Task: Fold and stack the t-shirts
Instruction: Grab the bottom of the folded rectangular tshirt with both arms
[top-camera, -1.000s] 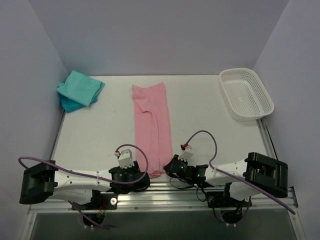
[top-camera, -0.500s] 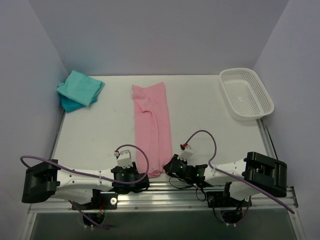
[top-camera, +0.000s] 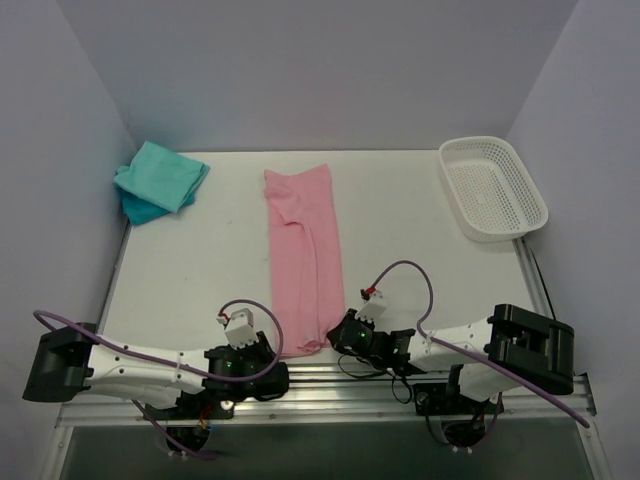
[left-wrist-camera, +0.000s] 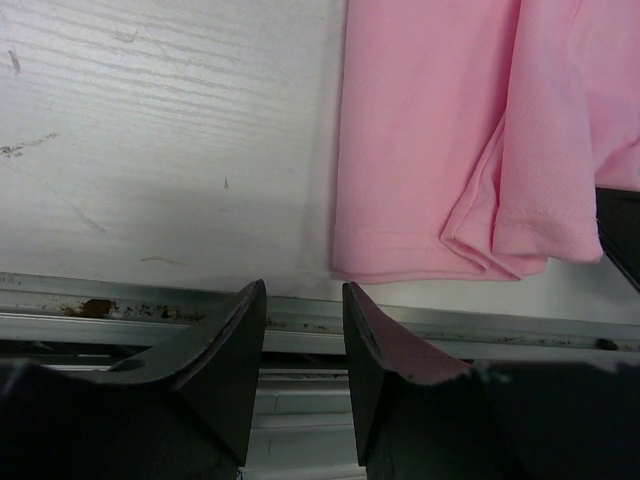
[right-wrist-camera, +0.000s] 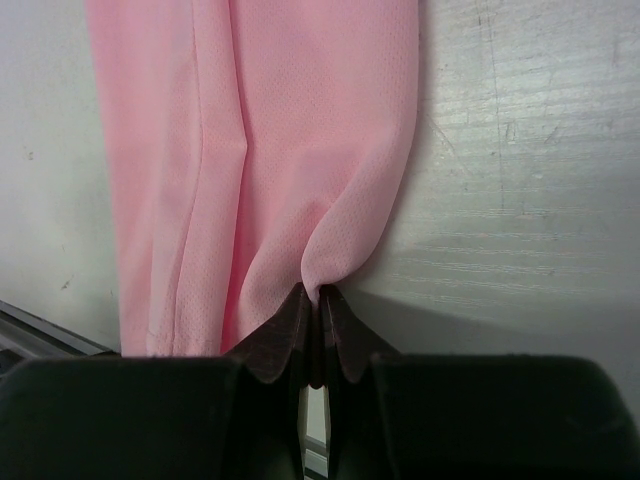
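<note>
Two grippers sit at the near edge. The left gripper (left-wrist-camera: 305, 292), at 7 o'clock, is spread with nothing between its fingers, over the rail (top-camera: 320, 385) and near the pink shirt's (top-camera: 305, 250) near-left corner. The right gripper (right-wrist-camera: 318, 295), at 5 o'clock, is pressed together, pinching that shirt's right edge. The one pink shirt lies as a long strip from 6 toward 12 o'clock. At 10 o'clock, one teal shirt (top-camera: 165, 172) rests folded on one blue shirt (top-camera: 138, 210). One basket (top-camera: 495, 190) stands at 2 o'clock. The table (top-camera: 420, 260) is white and scratched. Pale walls (top-camera: 300, 70) close three sides.
</note>
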